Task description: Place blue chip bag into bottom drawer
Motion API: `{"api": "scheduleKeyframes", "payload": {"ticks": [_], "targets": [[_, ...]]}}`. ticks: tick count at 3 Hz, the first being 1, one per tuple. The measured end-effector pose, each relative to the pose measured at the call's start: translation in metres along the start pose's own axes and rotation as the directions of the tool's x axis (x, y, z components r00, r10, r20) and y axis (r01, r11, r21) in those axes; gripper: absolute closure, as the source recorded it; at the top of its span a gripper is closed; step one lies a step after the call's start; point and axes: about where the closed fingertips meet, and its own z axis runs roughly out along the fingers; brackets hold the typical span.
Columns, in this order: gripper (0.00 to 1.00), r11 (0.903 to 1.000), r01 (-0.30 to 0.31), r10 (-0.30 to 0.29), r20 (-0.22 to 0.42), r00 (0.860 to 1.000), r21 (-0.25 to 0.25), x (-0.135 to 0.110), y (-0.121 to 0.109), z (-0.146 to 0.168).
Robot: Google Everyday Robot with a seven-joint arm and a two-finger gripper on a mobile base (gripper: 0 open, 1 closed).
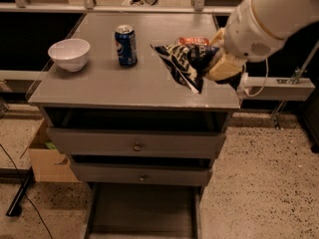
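Camera view: gripper (216, 66) sits over the right edge of the cabinet top (99, 83), clenched on the right end of the blue chip bag (180, 63). The bag is tilted, low corner near the top. Bottom drawer (144, 214) stands open below, without the bag. Grasp looks done; lowering and release remain.

We see a dim, warm scene lit from above. The gripper (219, 66), at the cabinet top's (99, 86) right edge, hangs from a brightly lit arm (271, 14); below it drawer recesses (134, 119) sink into shadow; far left, the bowl (69, 54) gleams.
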Motion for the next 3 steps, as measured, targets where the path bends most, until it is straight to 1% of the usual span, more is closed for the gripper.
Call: {"api": "scheduleKeyframes", "payload": {"ticks": [1, 2, 3], "targets": [[1.0, 0.9996, -0.03, 0.029, 0.014, 0.999, 0.005, 0.016, 0.041, 0.009], [1.0, 0.9962, -0.07, 0.071, 0.013, 0.997, -0.052, 0.033, 0.076, 0.037], [1.0, 0.9865, -0.104, 0.107, 0.014, 0.994, -0.126, 0.046, 0.089, 0.065]]}}
